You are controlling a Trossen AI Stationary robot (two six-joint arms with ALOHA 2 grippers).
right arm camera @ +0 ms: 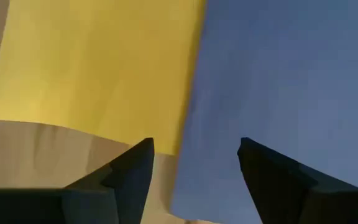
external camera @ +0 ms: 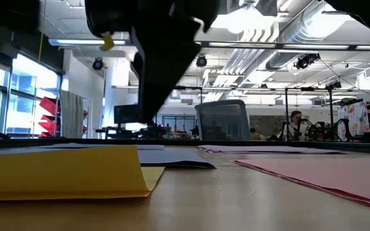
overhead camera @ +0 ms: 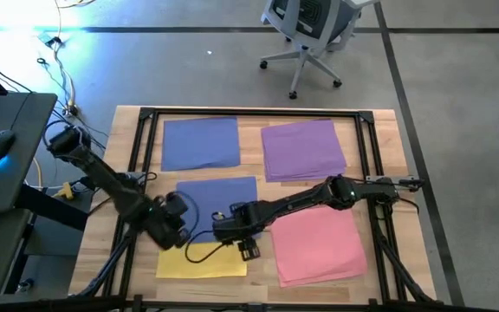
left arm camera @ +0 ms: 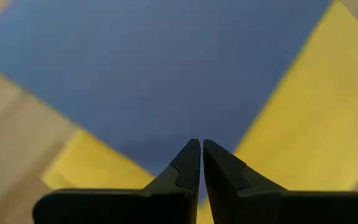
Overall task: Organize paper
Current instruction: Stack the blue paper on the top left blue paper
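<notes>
Thin yellow paper sheet point(overhead camera: 202, 258), lower left: light, floppy; grip an edge. Right pincer point(overhead camera: 248, 250) open, empty; left pincer point(overhead camera: 173, 232) closed, empty.

The wooden table point(overhead camera: 388, 147) carries blue sheets point(overhead camera: 200, 143), purple paper point(overhead camera: 302, 150), pink paper point(overhead camera: 320, 245) and yellow paper point(overhead camera: 202, 260).

Open-plan lab: exposed ceiling ducts point(external camera: 300, 38), office chair point(overhead camera: 306, 35), framed wooden table point(overhead camera: 388, 139), camera rigs beyond.

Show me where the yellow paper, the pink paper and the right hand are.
yellow paper point(overhead camera: 199, 262): high view, on its bare lower part.
pink paper point(overhead camera: 319, 244): high view, on its middle.
right hand point(overhead camera: 249, 250): high view, midway between its open fingertips.
</notes>
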